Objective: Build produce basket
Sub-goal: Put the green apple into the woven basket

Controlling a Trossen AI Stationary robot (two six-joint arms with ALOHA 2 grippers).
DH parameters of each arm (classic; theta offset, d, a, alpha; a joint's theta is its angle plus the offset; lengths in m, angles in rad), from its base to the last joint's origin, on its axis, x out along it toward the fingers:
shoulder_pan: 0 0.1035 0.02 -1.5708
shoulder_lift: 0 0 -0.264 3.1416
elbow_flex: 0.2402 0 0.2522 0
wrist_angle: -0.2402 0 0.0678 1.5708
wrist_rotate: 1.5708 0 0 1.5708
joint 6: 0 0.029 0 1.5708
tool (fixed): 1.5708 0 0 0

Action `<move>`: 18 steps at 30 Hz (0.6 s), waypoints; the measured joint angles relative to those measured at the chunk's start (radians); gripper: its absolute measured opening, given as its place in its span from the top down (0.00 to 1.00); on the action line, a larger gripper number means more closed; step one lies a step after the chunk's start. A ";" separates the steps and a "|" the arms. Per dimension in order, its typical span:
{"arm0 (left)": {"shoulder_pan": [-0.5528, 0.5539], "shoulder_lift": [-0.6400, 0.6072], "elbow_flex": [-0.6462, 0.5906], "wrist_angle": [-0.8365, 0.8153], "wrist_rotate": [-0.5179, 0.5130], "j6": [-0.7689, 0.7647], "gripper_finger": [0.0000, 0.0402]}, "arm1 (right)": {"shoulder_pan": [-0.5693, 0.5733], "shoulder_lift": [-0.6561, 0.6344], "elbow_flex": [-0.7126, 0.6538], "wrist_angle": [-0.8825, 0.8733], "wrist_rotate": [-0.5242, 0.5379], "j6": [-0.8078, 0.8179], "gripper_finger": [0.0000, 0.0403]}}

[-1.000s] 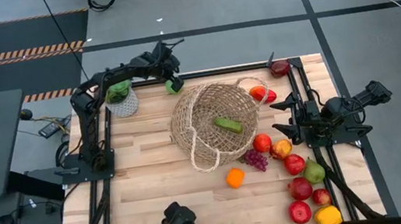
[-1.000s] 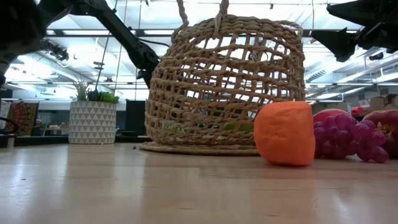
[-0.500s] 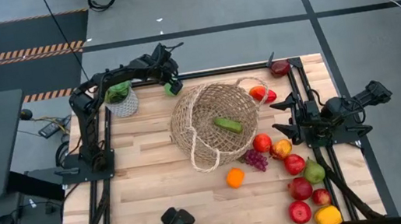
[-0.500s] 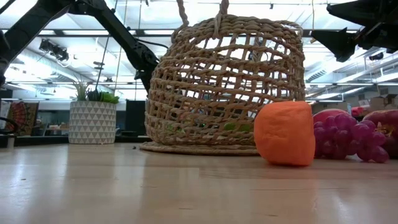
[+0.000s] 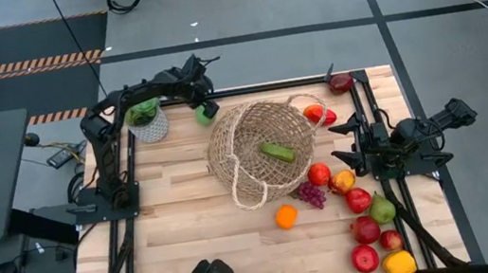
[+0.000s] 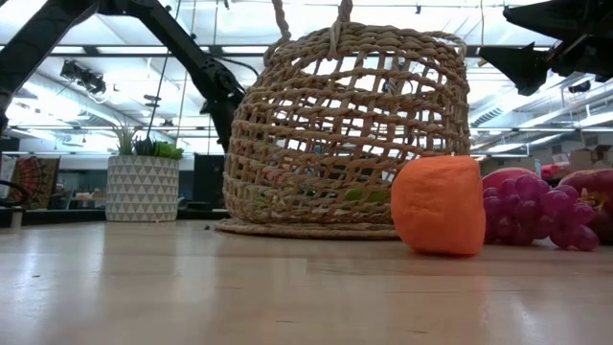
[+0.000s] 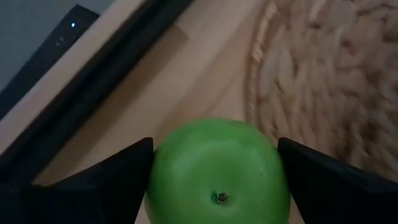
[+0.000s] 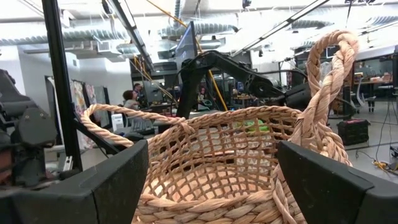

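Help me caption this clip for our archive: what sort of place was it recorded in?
Most likely a robotics lab or workshop. A wooden table stands on a grey floor with hazard tape, exposed ceiling ducts run overhead, and people sit at workstations behind the basket.

The left arm reaches along the far edge of the table [image 5: 169, 214], its elbow raised near the far left corner and its wrist stretched toward the middle of that edge. The left gripper [image 5: 204, 111] has its fingers [image 7: 106, 180] spread wide on either side of a green apple [image 7: 217, 171]. The right arm waits high over the table's right edge, its right gripper [image 5: 341, 142] with jaws apart, nothing between them.
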 joint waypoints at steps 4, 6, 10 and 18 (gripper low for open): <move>-0.005 -0.052 0.003 -0.106 0.011 -0.025 0.16 | 0.000 0.000 0.000 0.000 0.000 0.000 0.11; -0.008 -0.077 0.002 -0.148 0.009 -0.036 0.16 | 0.000 0.000 0.000 0.000 0.000 0.000 0.11; -0.020 -0.140 0.003 -0.215 0.010 -0.079 0.16 | 0.000 0.000 0.000 0.001 0.000 0.000 0.11; -0.056 -0.291 0.003 -0.270 0.010 -0.200 0.16 | 0.000 0.000 0.000 0.000 0.000 0.000 0.11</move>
